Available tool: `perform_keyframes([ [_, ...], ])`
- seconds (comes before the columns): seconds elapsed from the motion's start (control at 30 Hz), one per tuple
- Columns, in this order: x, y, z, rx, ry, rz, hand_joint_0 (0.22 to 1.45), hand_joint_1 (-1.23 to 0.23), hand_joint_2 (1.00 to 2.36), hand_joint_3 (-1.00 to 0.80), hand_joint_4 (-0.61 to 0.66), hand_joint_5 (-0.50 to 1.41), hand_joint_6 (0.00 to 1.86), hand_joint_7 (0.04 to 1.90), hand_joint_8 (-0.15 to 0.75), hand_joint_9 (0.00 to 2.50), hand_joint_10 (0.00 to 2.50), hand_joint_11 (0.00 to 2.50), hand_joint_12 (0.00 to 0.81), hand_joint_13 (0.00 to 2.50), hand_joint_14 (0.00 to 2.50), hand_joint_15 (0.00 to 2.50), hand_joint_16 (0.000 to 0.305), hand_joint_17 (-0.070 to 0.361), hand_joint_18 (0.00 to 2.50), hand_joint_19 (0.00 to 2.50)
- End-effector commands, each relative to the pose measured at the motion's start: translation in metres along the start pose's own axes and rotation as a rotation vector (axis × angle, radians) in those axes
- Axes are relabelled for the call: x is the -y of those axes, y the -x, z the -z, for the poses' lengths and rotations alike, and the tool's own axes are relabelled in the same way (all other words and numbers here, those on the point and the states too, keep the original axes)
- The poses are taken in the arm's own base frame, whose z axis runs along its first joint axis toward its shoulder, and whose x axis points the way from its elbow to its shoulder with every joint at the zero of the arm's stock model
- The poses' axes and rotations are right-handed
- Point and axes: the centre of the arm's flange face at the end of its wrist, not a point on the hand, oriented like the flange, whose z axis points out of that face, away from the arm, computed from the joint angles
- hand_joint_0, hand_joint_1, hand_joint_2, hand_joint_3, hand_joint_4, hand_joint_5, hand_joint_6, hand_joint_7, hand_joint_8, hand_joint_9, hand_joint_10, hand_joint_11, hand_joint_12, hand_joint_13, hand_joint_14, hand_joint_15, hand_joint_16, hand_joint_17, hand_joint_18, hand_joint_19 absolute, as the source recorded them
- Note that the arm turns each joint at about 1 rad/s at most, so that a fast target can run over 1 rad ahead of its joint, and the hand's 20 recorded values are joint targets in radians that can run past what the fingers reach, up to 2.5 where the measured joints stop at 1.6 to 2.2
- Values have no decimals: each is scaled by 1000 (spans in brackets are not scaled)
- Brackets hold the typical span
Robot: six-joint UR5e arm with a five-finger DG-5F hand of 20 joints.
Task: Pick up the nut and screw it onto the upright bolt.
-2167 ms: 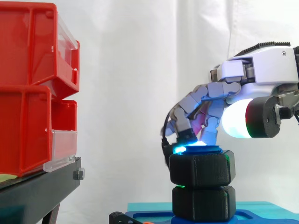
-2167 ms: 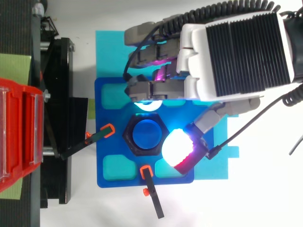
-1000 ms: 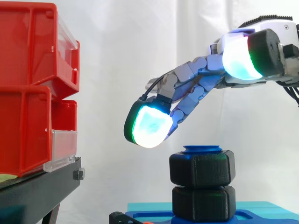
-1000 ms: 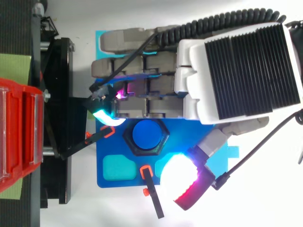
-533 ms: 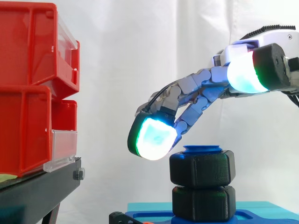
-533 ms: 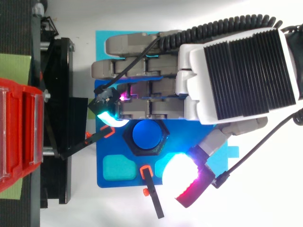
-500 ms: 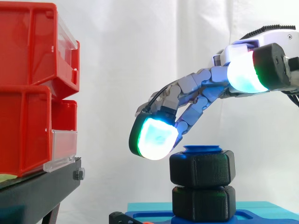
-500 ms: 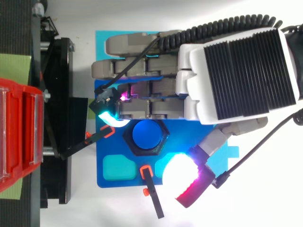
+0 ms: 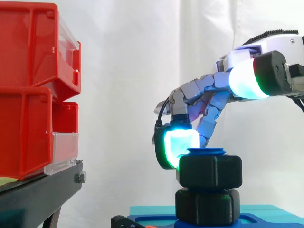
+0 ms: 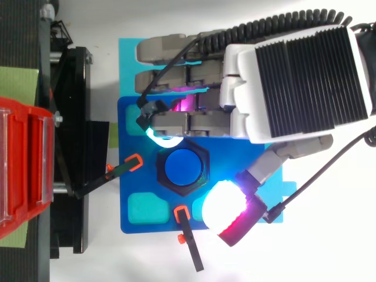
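Nearest the side camera, a black clamp point(image 10: 188, 244) with orange tips, lying on the white worktop point(image 10: 117, 258) and reaching onto the front edge of a blue plate point(image 10: 124, 147). A second clamp point(image 10: 120, 170) of the same kind at the plate's left edge. Beneath the plate, a turquoise sheet point(image 10: 126, 64). Just behind the first clamp, the thumb point(image 9: 244, 80) of the robot hand point(image 10: 294, 76), glowing white with a green and red rim, held high and well above the nut in the side view. Next, at the plate's middle, the upright blue bolt point(image 9: 206, 151), rising from a black hexagonal base point(image 9: 206, 206). Black nut point(image 9: 210, 171) already on the bolt, directly above that base, with the bolt's flat top standing just proud of it. Fingers curled downward from the right, gripping nothing. One cyan-green fingertip point(image 9: 175, 147) against the nut's upper left edge, the others bent down along its far side. Off to the left, red bins point(image 9: 28, 95) stacked on a black stand point(image 9: 38, 197), well apart from the bolt. Farthest back, a white curtain point(image 9: 128, 71).
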Motion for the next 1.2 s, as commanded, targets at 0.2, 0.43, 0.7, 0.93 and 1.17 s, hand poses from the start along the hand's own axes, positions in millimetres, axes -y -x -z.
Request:
perform_keyframes([
  [0.2,6,0,2,4,-6,3,522,-73,1000,-500,136,75,595,1256,250,1242,0,0,185,816,0,0,14,32,466,0],
  [0.43,11,1,5,6,-10,2,519,-89,1000,-500,139,88,573,1313,239,1431,0,0,164,902,0,0,11,24,583,0],
  [0.7,12,24,3,37,6,13,507,-46,1000,-500,231,-18,505,1113,274,1160,0,0,241,716,0,0,22,49,368,0],
  [0.93,10,31,1,40,11,27,493,-28,1000,-500,237,-84,503,783,262,960,0,0,272,626,0,0,27,61,277,0],
  [1.17,0,30,-5,53,19,29,482,-1,1000,-500,221,-102,502,686,242,814,0,0,295,508,0,0,31,69,184,0],
])
